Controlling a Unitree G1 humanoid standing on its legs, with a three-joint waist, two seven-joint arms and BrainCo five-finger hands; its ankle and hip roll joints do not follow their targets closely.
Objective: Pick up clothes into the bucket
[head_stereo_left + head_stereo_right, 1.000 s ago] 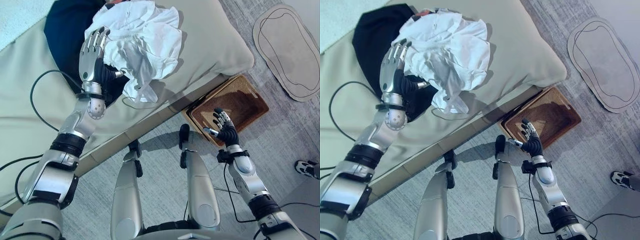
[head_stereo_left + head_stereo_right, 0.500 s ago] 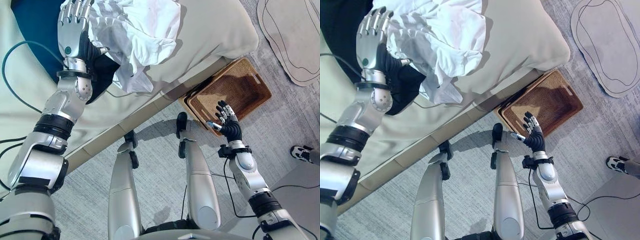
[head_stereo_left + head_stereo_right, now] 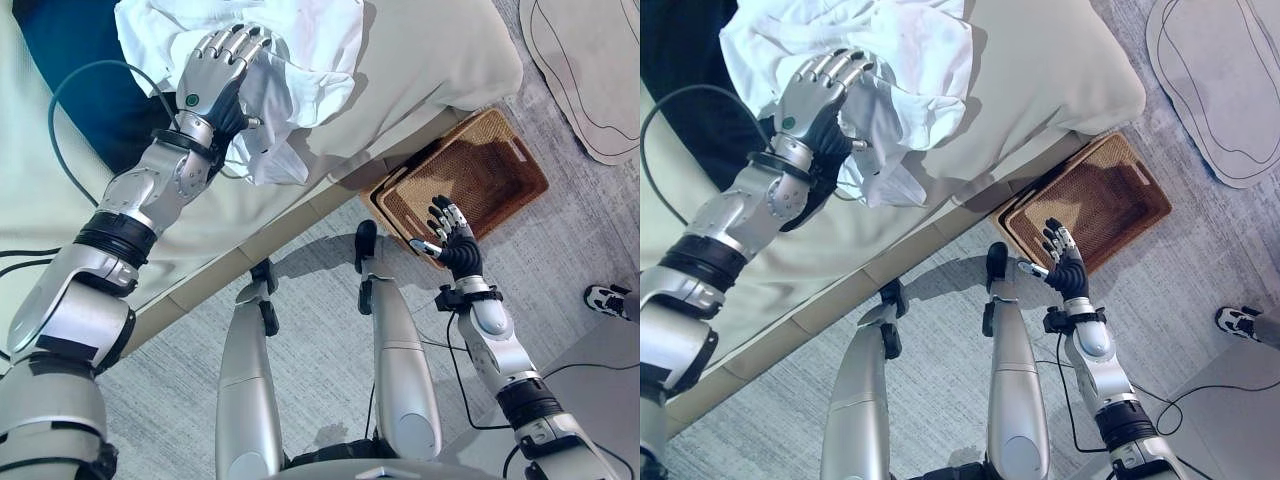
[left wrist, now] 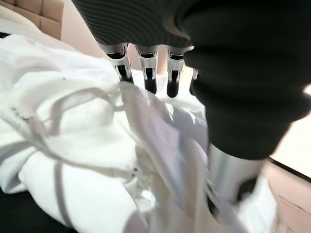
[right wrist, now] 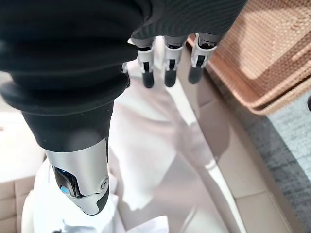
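Note:
A crumpled white garment (image 3: 300, 45) lies on the beige bed (image 3: 430, 60), partly over a dark garment (image 3: 80, 70). My left hand (image 3: 215, 75) rests on top of the white cloth (image 4: 73, 145), open, its fingers (image 4: 146, 73) only slightly bent and not closed on the fabric. On the floor against the bed's side stands a brown woven basket (image 3: 480, 180), with nothing inside it. My right hand (image 3: 455, 245) hovers open, fingers spread, just in front of the basket's (image 5: 272, 48) near corner, above the carpet.
A beige oval mat (image 3: 590, 70) lies on the grey carpet at the far right. A person's shoe (image 3: 605, 298) shows at the right edge. The bed's padded side (image 5: 218, 145) runs along between my hands.
My left hand has swung to the right, from beside the dark garment onto the top of the white garment. The right hand has stayed by the basket. The camera has shifted slightly.

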